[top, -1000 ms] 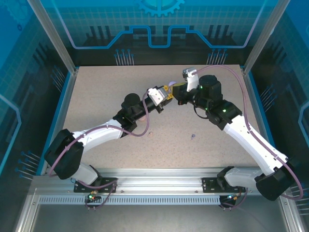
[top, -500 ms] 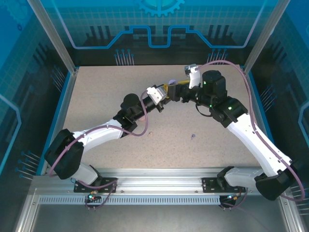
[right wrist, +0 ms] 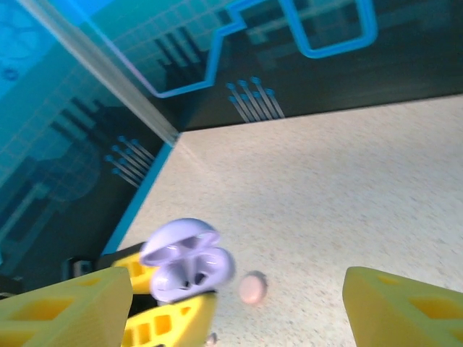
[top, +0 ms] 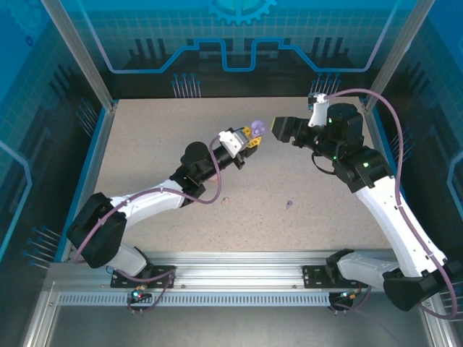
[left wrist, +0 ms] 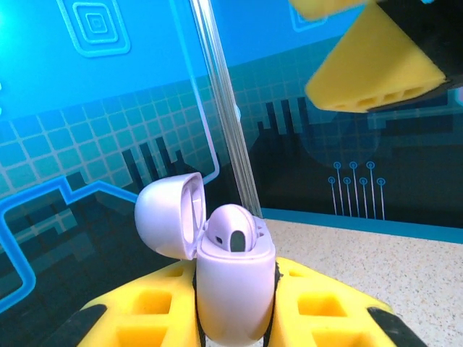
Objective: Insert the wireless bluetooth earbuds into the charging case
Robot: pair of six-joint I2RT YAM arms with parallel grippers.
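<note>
Risk: left tool [top: 249,137] pinches open purple case [left wrist: 235,278] low; right tool [top: 278,129] gapes empty. Seating purple earbud [top: 289,204] could lever case loose.

Pale lilac charging case [left wrist: 235,282] between the yellow fingers [left wrist: 155,307] of the left gripper [left wrist: 233,303]. Behind the case, a blue wall [left wrist: 94,87] patterned with grids and circuit lines; beneath it, a beige speckled table [right wrist: 325,195]; near it, a pale pink round object [right wrist: 252,288].
</note>
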